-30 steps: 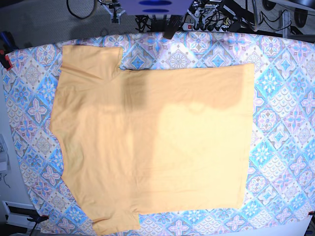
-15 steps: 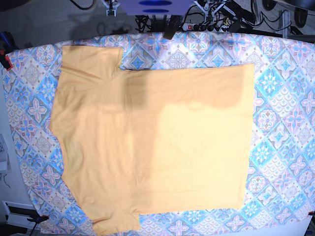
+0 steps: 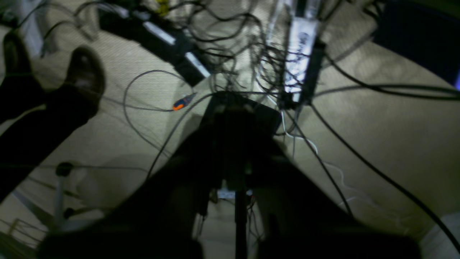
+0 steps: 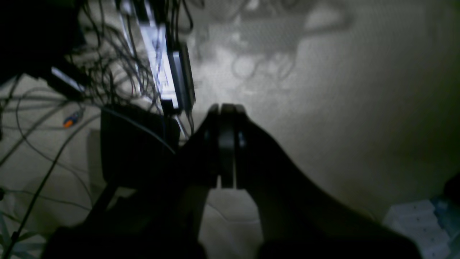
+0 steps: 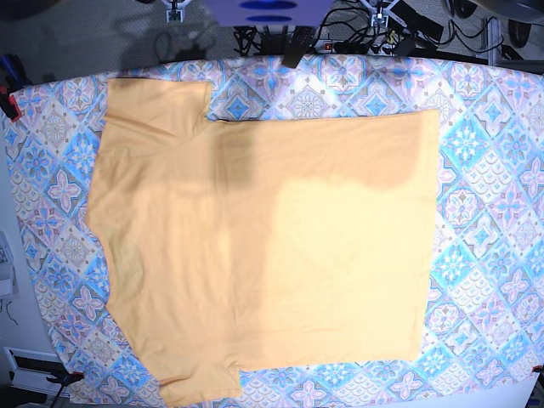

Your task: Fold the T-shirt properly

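Note:
The T-shirt [image 5: 263, 229] is plain yellow-orange and lies spread flat on the patterned tablecloth [image 5: 489, 170]. Its sleeves point to the upper left and lower left, and its straight hem is at the right. In the base view only a tip of each arm shows at the top edge, both well clear of the shirt: my right gripper [image 5: 176, 10] and my left gripper [image 5: 384, 10]. The wrist views show my left gripper [image 3: 235, 99] and my right gripper [image 4: 227, 107] shut and empty, hanging over the floor behind the table.
Behind the table the floor carries tangled cables [image 3: 251, 46], a power strip [image 3: 300, 46] and an orange-handled screwdriver [image 3: 182, 102]. A person's dark shoes [image 3: 84, 72] stand there. Red clamps [image 5: 10, 106] hold the cloth at the left edge.
Both arms have drawn back toward the top edge of the base view, leaving only their tips in sight. The shirt has not moved.

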Robot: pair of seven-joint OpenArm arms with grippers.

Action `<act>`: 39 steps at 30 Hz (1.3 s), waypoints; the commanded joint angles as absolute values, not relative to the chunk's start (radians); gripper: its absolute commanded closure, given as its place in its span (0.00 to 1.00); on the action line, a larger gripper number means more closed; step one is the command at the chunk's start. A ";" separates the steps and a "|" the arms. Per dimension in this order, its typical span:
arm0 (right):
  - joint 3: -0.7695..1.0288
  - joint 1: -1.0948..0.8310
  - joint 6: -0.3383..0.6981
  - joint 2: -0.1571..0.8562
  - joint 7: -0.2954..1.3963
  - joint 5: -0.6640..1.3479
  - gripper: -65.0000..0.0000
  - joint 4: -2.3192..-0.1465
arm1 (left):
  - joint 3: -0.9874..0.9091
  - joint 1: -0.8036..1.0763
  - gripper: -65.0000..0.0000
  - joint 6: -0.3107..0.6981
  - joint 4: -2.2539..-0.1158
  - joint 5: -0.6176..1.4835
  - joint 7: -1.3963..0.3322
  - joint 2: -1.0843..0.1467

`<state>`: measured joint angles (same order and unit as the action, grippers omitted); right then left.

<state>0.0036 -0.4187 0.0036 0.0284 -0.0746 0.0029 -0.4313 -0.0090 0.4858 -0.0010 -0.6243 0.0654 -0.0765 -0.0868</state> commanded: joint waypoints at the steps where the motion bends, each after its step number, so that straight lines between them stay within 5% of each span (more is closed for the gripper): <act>1: 0.007 -0.449 0.001 0.041 -0.071 0.004 1.00 -0.444 | -0.010 0.513 1.00 -0.004 -0.653 0.082 -0.074 -0.099; 39: 0.159 -0.938 -0.001 0.084 -0.064 0.001 1.00 -1.330 | -0.102 1.063 1.00 -0.008 -1.759 0.151 -0.081 -0.197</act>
